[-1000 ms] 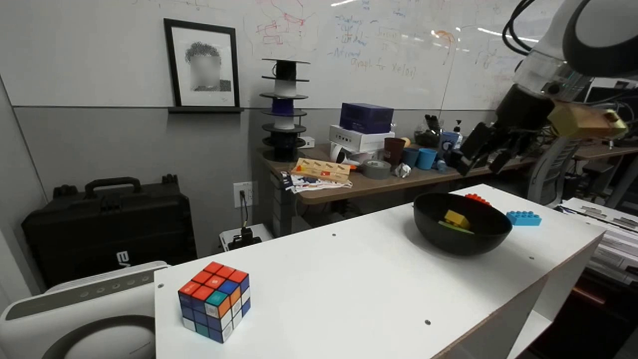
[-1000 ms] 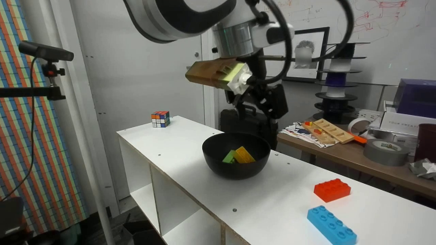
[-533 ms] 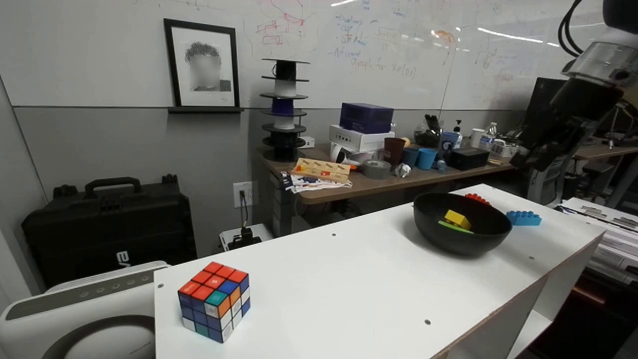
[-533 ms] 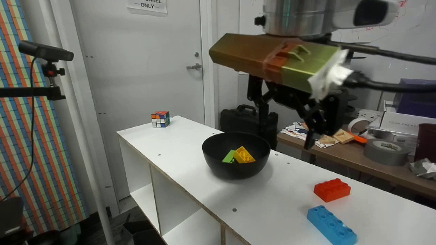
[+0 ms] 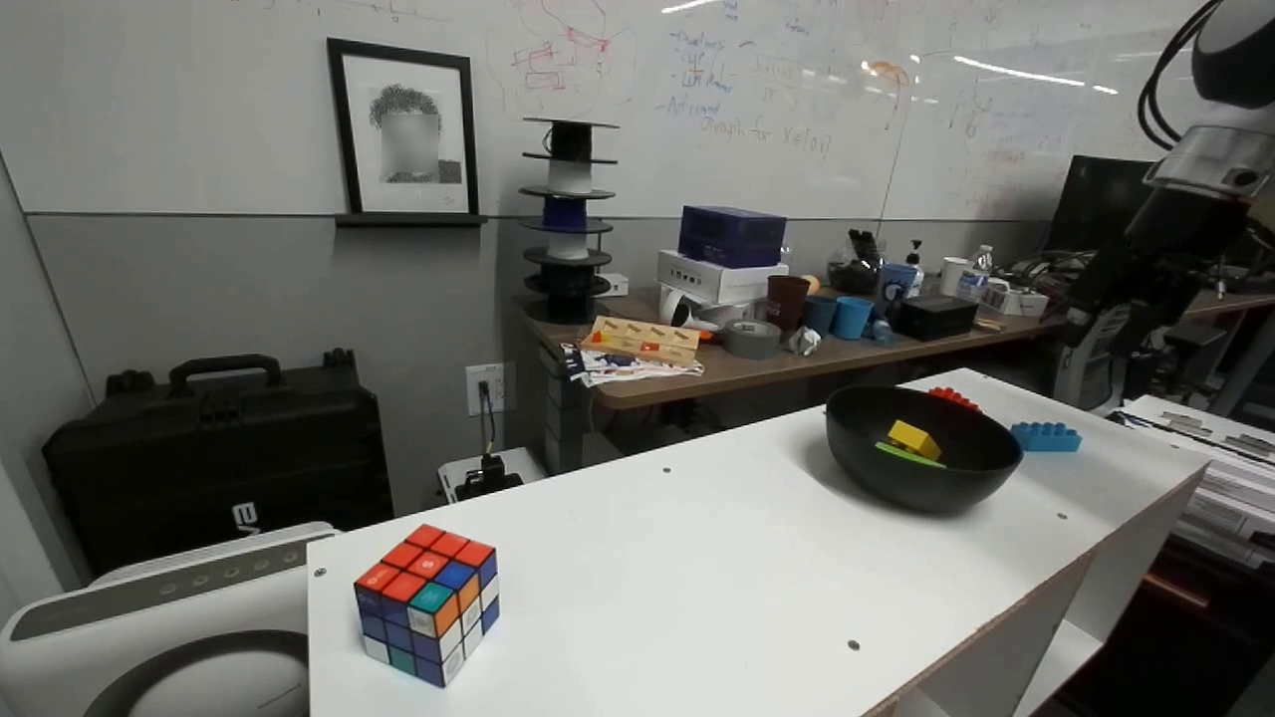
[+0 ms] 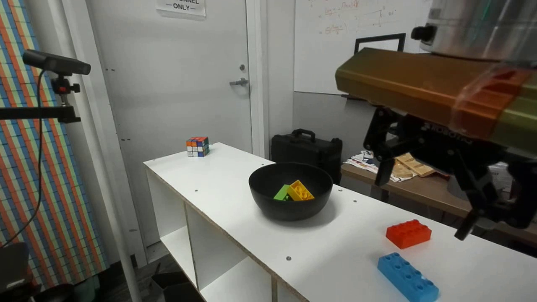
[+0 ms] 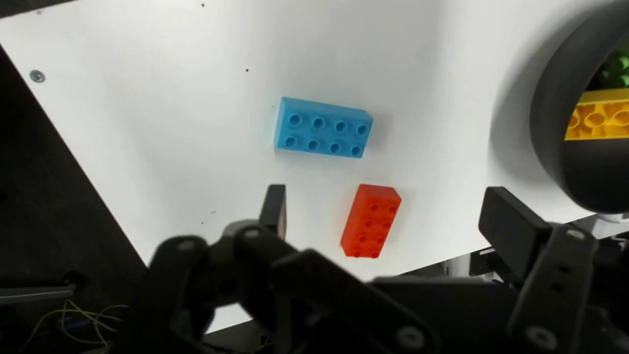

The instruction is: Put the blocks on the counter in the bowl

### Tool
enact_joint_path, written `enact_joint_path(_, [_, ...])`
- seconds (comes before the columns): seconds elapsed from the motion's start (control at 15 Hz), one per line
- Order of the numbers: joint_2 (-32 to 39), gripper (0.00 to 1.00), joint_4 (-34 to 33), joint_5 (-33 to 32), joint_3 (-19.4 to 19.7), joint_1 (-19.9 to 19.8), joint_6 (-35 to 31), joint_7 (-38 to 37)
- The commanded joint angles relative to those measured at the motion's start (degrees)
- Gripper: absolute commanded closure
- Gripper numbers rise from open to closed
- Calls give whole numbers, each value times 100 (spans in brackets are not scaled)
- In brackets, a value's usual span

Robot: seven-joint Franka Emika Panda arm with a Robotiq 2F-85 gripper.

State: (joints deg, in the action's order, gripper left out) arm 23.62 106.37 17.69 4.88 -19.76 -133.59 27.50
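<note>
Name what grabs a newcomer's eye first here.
Probably the wide round black bowl on the long white counter, holding a yellow plastic block and a green plastic block. Next, the red studded block and light blue studded block, apart on that counter below the open black gripper. Then the multicoloured puzzle cube, across the bowl from them near the counter's end.

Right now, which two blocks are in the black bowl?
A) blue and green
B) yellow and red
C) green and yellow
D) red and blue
C: the green block and yellow block show inside the bowl, the red block and blue block outside it on the counter.
</note>
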Motion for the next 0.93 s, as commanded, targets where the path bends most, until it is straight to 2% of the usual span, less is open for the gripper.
enact_joint_path(0.0, [781, 0, -1107, -270, 17, 231, 72, -927])
enact_joint_path(0.4, [1759, 0, -2421, -828, 30, 599, 504, -1961])
enact_joint_path(0.87, [2191, 0, -2904, -1125, 36, 531, 950, -2065])
